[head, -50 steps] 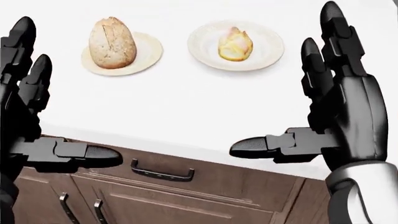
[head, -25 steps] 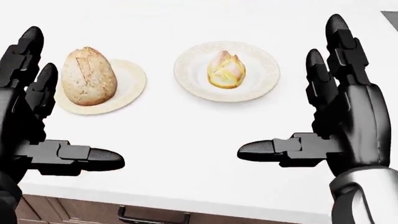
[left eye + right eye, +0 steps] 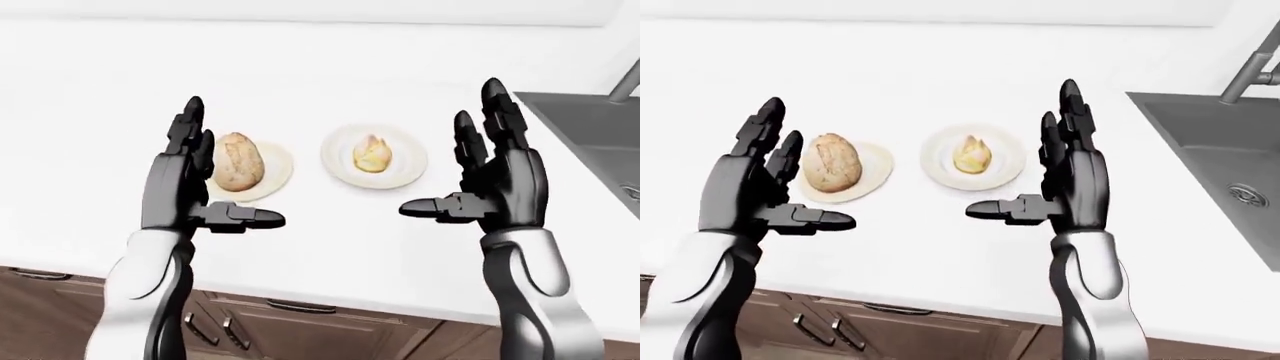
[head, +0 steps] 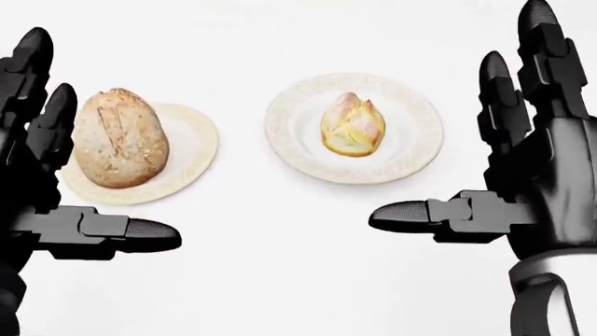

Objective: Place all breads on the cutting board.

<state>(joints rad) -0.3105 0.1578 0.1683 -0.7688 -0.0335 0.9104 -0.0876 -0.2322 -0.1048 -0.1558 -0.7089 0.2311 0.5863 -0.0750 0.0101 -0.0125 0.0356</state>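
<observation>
A brown seeded loaf (image 4: pixel 120 138) lies on a beige plate (image 4: pixel 193 150) at the left of the head view. A yellow roll (image 4: pixel 353 126) sits on a white plate (image 4: pixel 415 136) to its right. My left hand (image 3: pixel 228 166) is open and held upright just left of the loaf, thumb pointing right below it. My right hand (image 3: pixel 450 150) is open and upright to the right of the white plate, thumb pointing left. Neither hand touches a bread. No cutting board shows in any view.
The plates stand on a white counter (image 3: pixel 330 247). A grey sink (image 3: pixel 1220 150) with a faucet (image 3: pixel 1255 67) lies at the right of the right-eye view. Brown drawers with dark handles (image 3: pixel 290 322) run below the counter edge.
The camera has moved closer over the counter. The plates now look larger and lower in the head view, and the drawers have dropped out of it. Both hands stay open.
</observation>
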